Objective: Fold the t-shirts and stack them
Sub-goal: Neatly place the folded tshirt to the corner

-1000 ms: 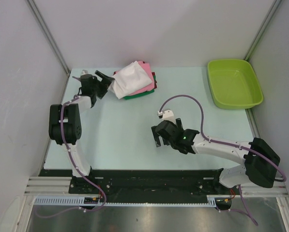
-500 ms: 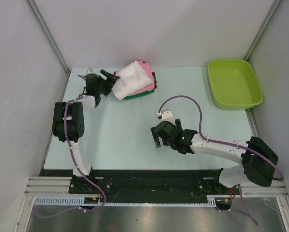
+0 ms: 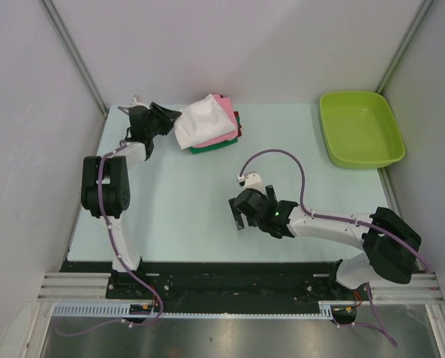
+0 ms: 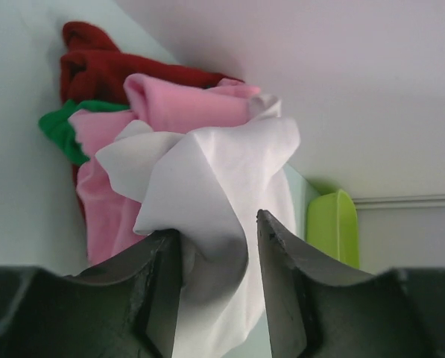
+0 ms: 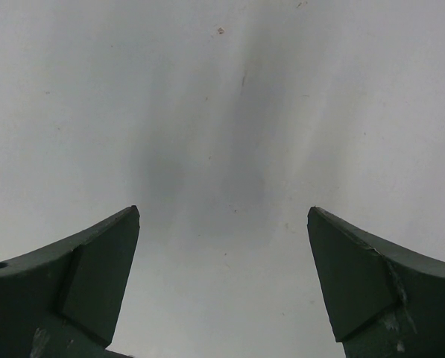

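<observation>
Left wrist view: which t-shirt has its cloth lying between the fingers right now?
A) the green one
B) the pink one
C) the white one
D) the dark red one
C: a bunched fold of the white cloth t-shirt fills the gap between the left fingers, while the pink cloth t-shirt, green cloth t-shirt and dark red cloth t-shirt lie beyond it.

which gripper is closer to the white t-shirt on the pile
Left. The left gripper straddles a fold of the white t-shirt at the pile's edge. The right gripper hangs open over the table, well apart from the pile, nearer the arm bases.
</observation>
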`<state>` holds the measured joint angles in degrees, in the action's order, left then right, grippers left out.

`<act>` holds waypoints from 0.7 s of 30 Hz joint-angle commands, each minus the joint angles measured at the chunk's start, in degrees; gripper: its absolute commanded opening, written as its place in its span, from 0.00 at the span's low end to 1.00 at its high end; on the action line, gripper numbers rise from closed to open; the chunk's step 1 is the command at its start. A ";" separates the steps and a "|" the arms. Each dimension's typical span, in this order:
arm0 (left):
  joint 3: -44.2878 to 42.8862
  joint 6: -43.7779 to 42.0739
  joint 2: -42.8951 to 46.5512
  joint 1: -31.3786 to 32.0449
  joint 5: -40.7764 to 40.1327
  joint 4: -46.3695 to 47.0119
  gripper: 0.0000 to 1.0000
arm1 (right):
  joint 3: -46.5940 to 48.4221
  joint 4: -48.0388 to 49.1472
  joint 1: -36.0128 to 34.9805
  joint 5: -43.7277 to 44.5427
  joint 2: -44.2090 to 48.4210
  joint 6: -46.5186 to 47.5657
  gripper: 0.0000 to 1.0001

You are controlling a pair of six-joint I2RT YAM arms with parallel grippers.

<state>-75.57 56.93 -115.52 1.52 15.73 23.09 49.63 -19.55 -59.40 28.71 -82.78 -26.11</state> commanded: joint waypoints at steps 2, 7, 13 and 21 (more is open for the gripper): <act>-5.55 -1.90 -1.01 0.59 2.90 4.59 0.48 | 0.21 2.94 -0.63 -0.49 -1.06 -0.61 1.00; -10.38 -2.35 -4.44 1.55 4.66 3.89 0.52 | 0.12 3.12 -0.72 -0.32 -1.85 -0.44 1.00; -12.67 -2.52 -7.78 2.78 4.49 2.57 0.54 | 0.12 2.85 -0.63 -0.15 -1.85 -0.08 1.00; -14.60 -1.82 -11.83 3.49 4.14 3.19 0.54 | 0.03 2.32 -0.55 0.38 -1.94 0.09 1.00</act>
<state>-87.29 55.48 -126.17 4.32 18.76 24.84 49.60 -18.09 -59.81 27.99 -84.33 -26.06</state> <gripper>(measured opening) 0.536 0.994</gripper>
